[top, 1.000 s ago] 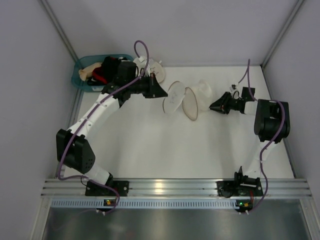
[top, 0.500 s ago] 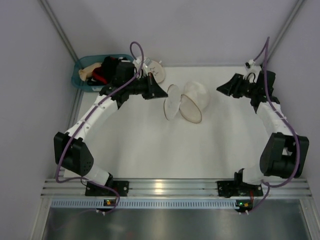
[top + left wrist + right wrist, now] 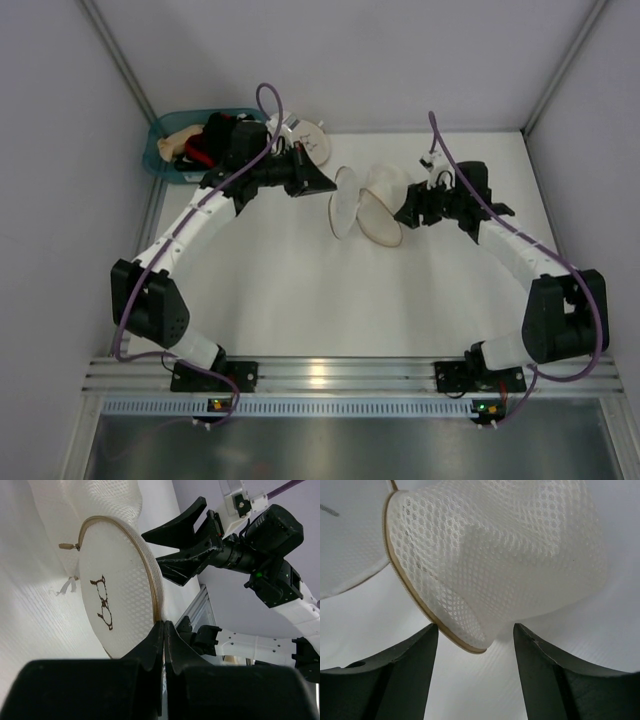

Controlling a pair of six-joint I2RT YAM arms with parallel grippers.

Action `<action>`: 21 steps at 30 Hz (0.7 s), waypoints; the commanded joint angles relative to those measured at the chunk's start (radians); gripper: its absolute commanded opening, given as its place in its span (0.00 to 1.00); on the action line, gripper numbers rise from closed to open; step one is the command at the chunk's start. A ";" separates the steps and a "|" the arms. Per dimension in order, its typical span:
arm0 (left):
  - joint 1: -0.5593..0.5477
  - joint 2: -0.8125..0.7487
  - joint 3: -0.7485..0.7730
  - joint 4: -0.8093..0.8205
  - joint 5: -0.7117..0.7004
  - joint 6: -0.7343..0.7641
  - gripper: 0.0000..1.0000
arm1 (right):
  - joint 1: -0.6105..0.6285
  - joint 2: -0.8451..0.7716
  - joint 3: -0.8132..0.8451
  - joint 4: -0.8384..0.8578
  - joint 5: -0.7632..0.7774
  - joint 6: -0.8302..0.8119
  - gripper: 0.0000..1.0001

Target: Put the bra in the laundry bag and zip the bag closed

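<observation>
Having drawn back to the right and returned over the last second, the right gripper (image 3: 408, 213) now sits at the right side of the round cream-white mesh laundry bag (image 3: 495, 555). Its black jaws are spread wide, and the bag's soft cup and tan zip rim dip toward the gap, not yet clamped. Across the bag, the left gripper (image 3: 164, 630) has not shifted. Its jaws are pressed shut at the upper rim of the pale round lid (image 3: 117, 595), which stands on edge and appears pinched there. The bag lies open-mouthed in the middle of the white table (image 3: 300, 300). The black fabric bra (image 3: 214, 127) lies well apart in the teal plastic basket (image 3: 160, 160) at the back left, beside a red garment (image 3: 197, 151) and a beige garment (image 3: 175, 143), partly hidden by the left arm. Jaws closing on loose mesh alone could crumple the cup or drag the rim from the left pinch, letting the lid flop shut. Whichever gripper leaves to fetch the bra may also let the mouth sag closed.
</observation>
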 commanded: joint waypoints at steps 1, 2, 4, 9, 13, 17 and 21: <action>0.013 0.015 -0.011 0.082 0.036 -0.040 0.00 | 0.031 -0.033 -0.017 0.032 0.079 -0.100 0.63; 0.021 0.018 -0.015 0.090 0.036 -0.048 0.00 | 0.041 -0.027 -0.029 0.044 0.087 -0.111 0.63; 0.030 0.028 -0.025 0.108 0.047 -0.068 0.00 | 0.064 -0.005 -0.038 0.055 0.098 -0.137 0.63; 0.050 0.034 -0.025 0.110 0.048 -0.071 0.00 | 0.090 0.061 -0.029 0.060 0.092 -0.148 0.61; 0.060 0.034 -0.032 0.107 0.048 -0.068 0.00 | 0.088 0.052 -0.015 0.067 0.059 -0.134 0.62; 0.064 0.025 -0.048 0.107 0.047 -0.065 0.00 | 0.091 0.006 -0.041 0.072 0.050 -0.157 0.63; 0.067 0.035 -0.058 0.107 0.053 -0.066 0.00 | 0.113 0.024 -0.053 0.089 0.111 -0.209 0.62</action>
